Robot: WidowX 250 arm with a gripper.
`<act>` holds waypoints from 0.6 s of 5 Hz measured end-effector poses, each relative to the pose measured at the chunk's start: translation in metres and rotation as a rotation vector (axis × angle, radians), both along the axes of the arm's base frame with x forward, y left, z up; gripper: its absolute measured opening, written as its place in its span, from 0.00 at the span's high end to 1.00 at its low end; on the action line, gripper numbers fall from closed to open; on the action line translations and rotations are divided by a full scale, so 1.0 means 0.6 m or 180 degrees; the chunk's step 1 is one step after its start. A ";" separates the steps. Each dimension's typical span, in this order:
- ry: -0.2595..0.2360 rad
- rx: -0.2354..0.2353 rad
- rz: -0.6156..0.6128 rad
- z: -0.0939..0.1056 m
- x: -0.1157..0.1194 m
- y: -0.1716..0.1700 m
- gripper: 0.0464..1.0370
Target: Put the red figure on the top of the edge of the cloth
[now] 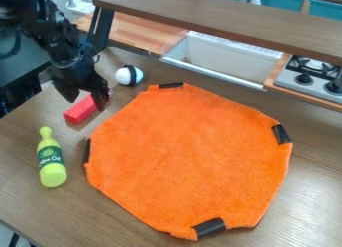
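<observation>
The black gripper hangs at the upper left of the camera view, its fingers spread apart. Below and between them lies a red block, the red figure, on the table left of the cloth. The right finger covers part of the block's upper right end; whether it touches the block I cannot tell. An orange cloth is spread flat across the middle, with black pieces at several spots on its edge, one of them a black strip at the top.
A yellow-green bottle lies on the table left of the cloth. Near the cloth's upper left is a white ball with a black band. Behind are a raised shelf, a white sink and a stove.
</observation>
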State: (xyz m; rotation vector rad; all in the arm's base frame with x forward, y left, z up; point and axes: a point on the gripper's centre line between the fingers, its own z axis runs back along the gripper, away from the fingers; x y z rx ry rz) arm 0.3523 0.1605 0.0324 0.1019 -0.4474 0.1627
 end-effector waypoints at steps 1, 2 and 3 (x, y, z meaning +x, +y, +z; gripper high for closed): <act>0.0042 0.0039 0.0070 -0.003 0.011 0.013 0.04; 0.0072 0.0108 0.0144 -0.007 0.021 0.026 0.04; 0.0158 0.0188 0.0231 -0.014 0.022 0.034 0.04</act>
